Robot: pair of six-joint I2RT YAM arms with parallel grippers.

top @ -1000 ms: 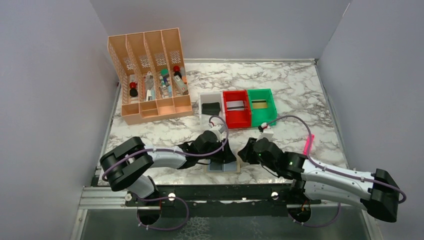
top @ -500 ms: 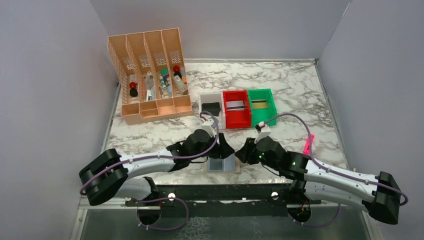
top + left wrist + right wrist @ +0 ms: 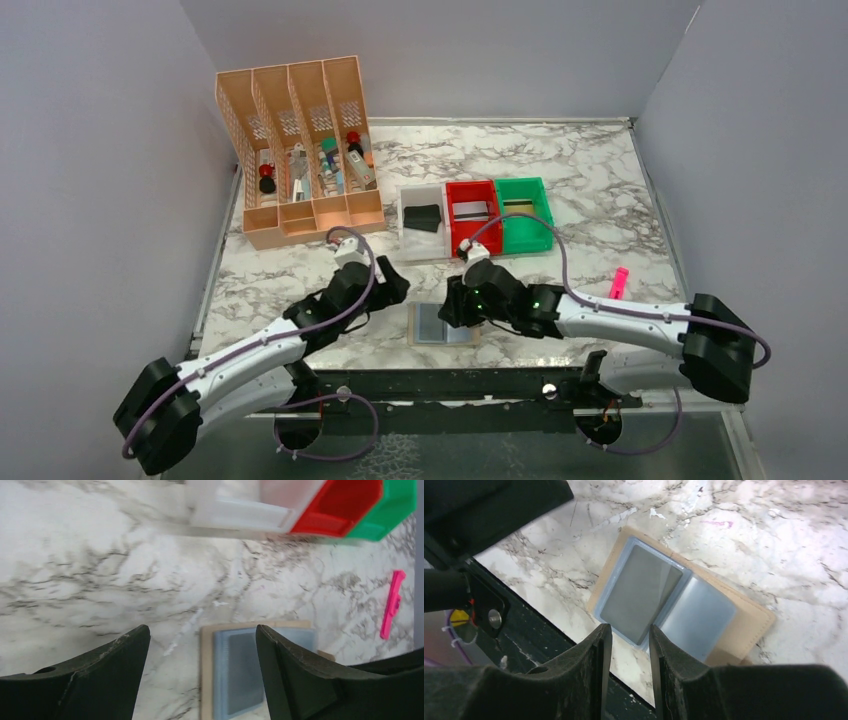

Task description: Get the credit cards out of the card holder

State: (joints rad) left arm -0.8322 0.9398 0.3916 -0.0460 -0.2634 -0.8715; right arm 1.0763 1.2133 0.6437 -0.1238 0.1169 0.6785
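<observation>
The tan card holder (image 3: 437,327) lies open near the table's front edge, its blue-grey lining up. A grey credit card (image 3: 638,592) sits in its left pocket; the right pocket (image 3: 701,616) looks bare. My right gripper (image 3: 629,636) hovers just above the holder, its fingers a narrow gap apart with nothing between them. My left gripper (image 3: 392,283) stands wide open and empty, back and left of the holder (image 3: 207,672). A black card (image 3: 422,217) lies in the white bin and a silvery one (image 3: 472,211) in the red bin.
White (image 3: 412,238), red (image 3: 458,236) and green (image 3: 540,238) bins stand in a row behind the holder. A tall orange desk organiser (image 3: 300,215) fills the back left. A pink marker (image 3: 618,283) lies at the right. The black front rail (image 3: 554,645) runs just under the holder.
My left arm has drawn back and left off the card holder and its jaws have widened. My right arm has slid left over the holder's right half.
</observation>
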